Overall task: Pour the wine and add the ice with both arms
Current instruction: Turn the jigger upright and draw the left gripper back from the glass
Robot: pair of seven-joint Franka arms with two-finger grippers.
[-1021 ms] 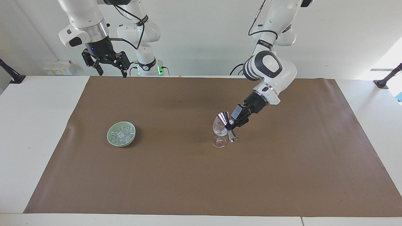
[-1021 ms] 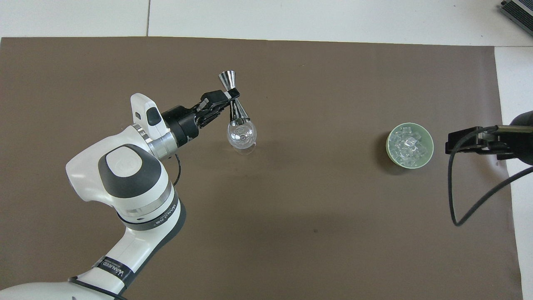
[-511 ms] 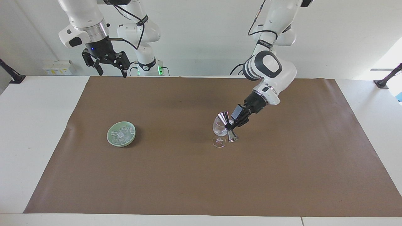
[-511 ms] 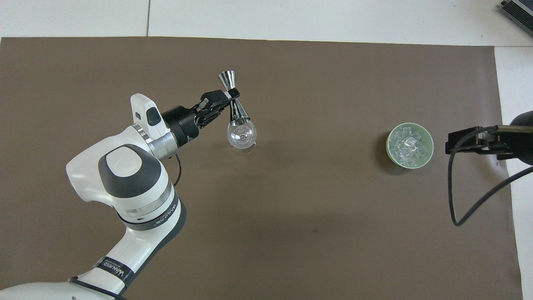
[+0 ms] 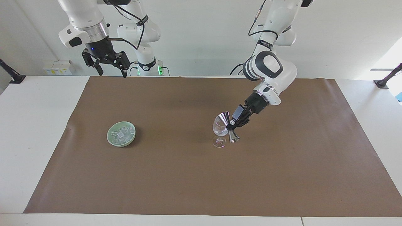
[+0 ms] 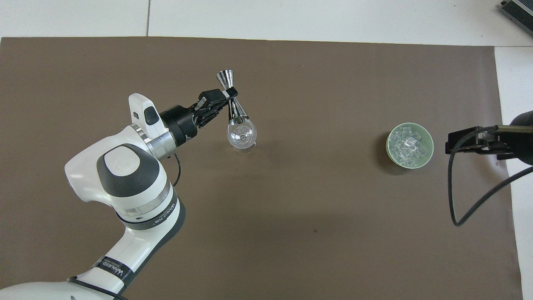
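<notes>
I had my left gripper (image 5: 230, 125) clamped on the waist of the jigger (image 5: 228, 126), which I held tipped over the glass (image 5: 220, 129) so that one silver cone leaned at the rim and the other pointed away and down. To do the pour well, I judged I should keep that cone's lip above the bowl, turn the wrist slowly so nothing ran down the outside, and avoid nudging the rim, since a stemmed glass on a small foot tips easily. The glass stood upright on the brown mat (image 5: 282, 175), clear; I could not tell whether any liquid was in it.

My right gripper (image 5: 108, 64) waited, fingers spread and empty, up over the mat's edge at the right arm's end of the table.

The ice (image 6: 409, 146) lay as a heap of small glassy cubes in a pale green bowl (image 6: 429, 155), well apart from the glass, toward the right arm's end
</notes>
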